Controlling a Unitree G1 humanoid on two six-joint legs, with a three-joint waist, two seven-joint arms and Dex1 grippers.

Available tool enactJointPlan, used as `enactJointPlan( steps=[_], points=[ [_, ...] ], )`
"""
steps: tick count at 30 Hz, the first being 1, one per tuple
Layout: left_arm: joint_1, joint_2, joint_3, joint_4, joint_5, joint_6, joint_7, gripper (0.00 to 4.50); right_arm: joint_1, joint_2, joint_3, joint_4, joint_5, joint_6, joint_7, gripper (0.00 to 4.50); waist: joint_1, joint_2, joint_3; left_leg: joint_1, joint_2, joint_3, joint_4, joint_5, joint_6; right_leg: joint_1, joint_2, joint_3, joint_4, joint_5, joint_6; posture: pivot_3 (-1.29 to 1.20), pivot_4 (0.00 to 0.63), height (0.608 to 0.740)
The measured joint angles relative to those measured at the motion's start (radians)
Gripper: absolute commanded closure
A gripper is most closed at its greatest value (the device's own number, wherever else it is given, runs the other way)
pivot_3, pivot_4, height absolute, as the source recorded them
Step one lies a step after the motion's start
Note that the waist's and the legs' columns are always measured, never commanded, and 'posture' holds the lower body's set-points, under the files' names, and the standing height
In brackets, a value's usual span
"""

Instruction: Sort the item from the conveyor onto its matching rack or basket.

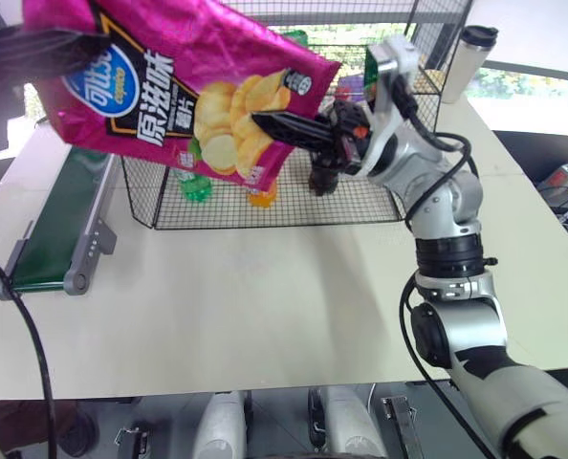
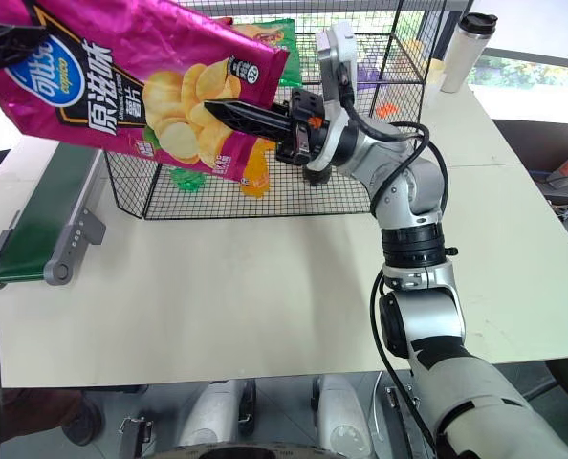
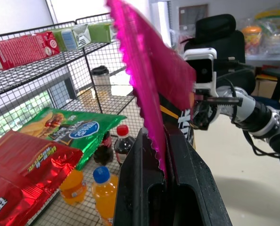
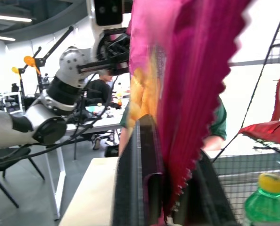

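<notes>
Pinching opposite ends of the crisp bag [image 1: 184, 86], left gripper [image 3: 164, 155] and right gripper [image 1: 265, 124] hold it lengthwise between them, the wire rack [image 1: 265, 206] just beyond.

crisp bag [image 1: 169, 86]: magenta, yellow chips, blue oval logo | conveyor [image 1: 59, 225]: dark green | rack [image 1: 294, 206]: black wire

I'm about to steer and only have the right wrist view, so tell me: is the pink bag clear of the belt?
Observer: Yes. The bag is held up in the air, and the belt lies well below its left end.
Operator: Where do the left fingers hold it?
Observer: The left fingers are shut on its serrated end seam.
Operator: What's in the rack?
Observer: On a rack shelf, a green bag lies beside red bags, with bottles below.
</notes>
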Motion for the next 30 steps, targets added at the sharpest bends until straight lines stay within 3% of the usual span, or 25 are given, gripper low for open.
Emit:
enactJointPlan(
  steps=[4,7,10,15,24,30],
  points=[
    [0.005,-0.005,0.001,0.008,0.029,-0.004,-0.011,4.50,0.003,-0.001,0.000,-0.024,0.002,0.006,-0.031,4.46,0.000,0.000,0.000,0.000,0.000,0.000,0.000,0.000,0.000,0.000,0.000,0.000,0.000,0.000,0.000,0.00,0.150,0.740],
    [0.031,-0.005,0.000,0.027,0.065,-0.010,-0.015,3.73,0.003,-0.023,-0.002,-0.048,0.002,0.009,-0.064,4.50,0.000,0.000,0.000,0.000,0.000,0.000,0.000,0.000,0.000,0.000,0.000,0.000,0.000,0.000,0.000,0.00,0.150,0.740],
    [0.066,-0.003,0.008,0.043,0.086,-0.012,-0.016,2.45,0.010,-0.069,-0.016,-0.074,0.001,0.011,-0.089,4.50,0.003,0.000,0.000,0.000,0.000,0.000,0.000,0.000,0.000,0.000,0.000,0.000,0.000,0.000,0.000,0.00,0.150,0.740],
    [0.177,-0.007,0.053,0.044,0.125,-0.041,-0.018,2.45,0.051,-0.174,-0.059,-0.157,0.003,0.034,-0.147,4.50,0.001,0.000,0.000,0.000,0.000,0.001,0.000,0.000,0.000,0.000,0.000,0.000,-0.001,0.000,0.000,0.00,0.150,0.740],
    [0.354,-0.085,0.159,0.065,0.138,-0.057,-0.015,2.45,0.118,-0.509,-0.254,-0.295,-0.050,0.042,-0.285,4.50,0.005,0.000,0.000,0.000,0.000,0.002,0.000,0.000,0.000,0.000,-0.001,0.000,-0.002,0.000,0.000,0.00,0.150,0.740],
    [0.390,-0.234,0.139,-0.002,0.125,-0.044,0.061,2.45,0.186,-0.629,-0.222,-0.331,-0.372,-0.206,-0.436,4.50,0.003,0.000,0.000,0.001,0.000,0.003,0.000,0.000,0.000,0.000,-0.001,0.002,-0.002,0.000,0.000,0.00,0.150,0.740]
  ],
)
